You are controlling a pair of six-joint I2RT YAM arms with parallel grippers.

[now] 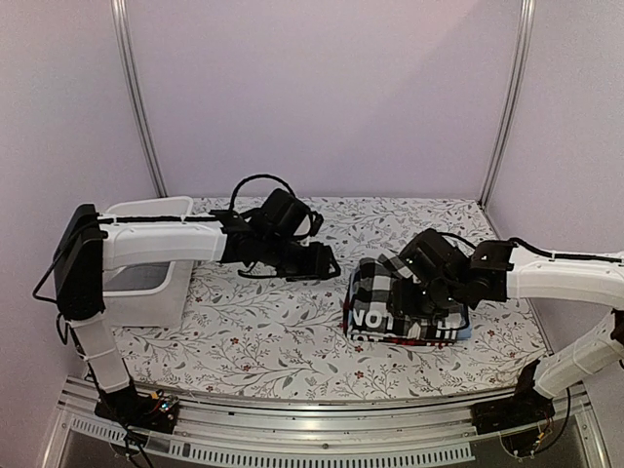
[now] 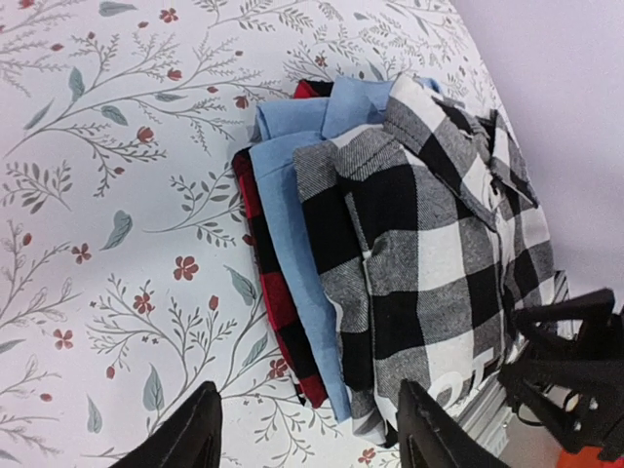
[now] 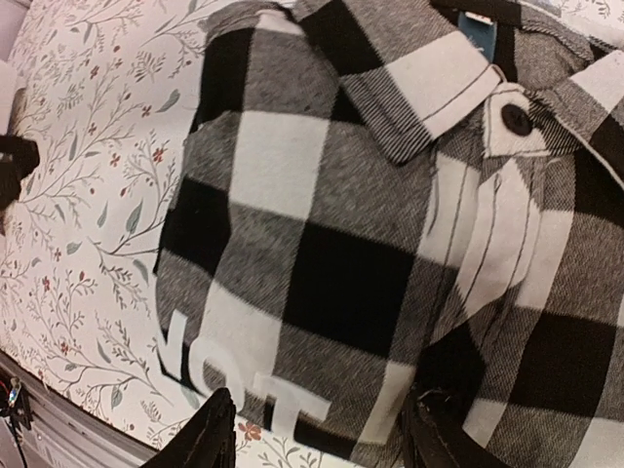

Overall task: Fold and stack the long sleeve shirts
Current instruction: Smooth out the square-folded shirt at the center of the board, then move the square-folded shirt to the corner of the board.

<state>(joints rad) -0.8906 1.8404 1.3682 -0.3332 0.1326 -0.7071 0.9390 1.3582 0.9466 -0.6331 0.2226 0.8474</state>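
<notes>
Three folded long sleeve shirts lie stacked at the right of the table. The black-and-white checked shirt (image 1: 390, 297) (image 2: 429, 244) (image 3: 341, 224) is on top, its white lettering toward the near edge. Under it a light blue shirt (image 2: 292, 185) and a red-and-black one (image 2: 268, 283) stick out on the left side. My right gripper (image 1: 432, 295) (image 3: 317, 439) hovers just over the checked shirt, open, with nothing pinched. My left gripper (image 1: 325, 263) (image 2: 307, 439) hangs above the tablecloth to the left of the stack, open and empty.
A white plastic tub (image 1: 146, 278) stands at the far left under the left arm. The flowered tablecloth (image 1: 263, 331) covers the table. A metal rail (image 1: 312, 414) runs along the near edge. Walls close in behind and on both sides.
</notes>
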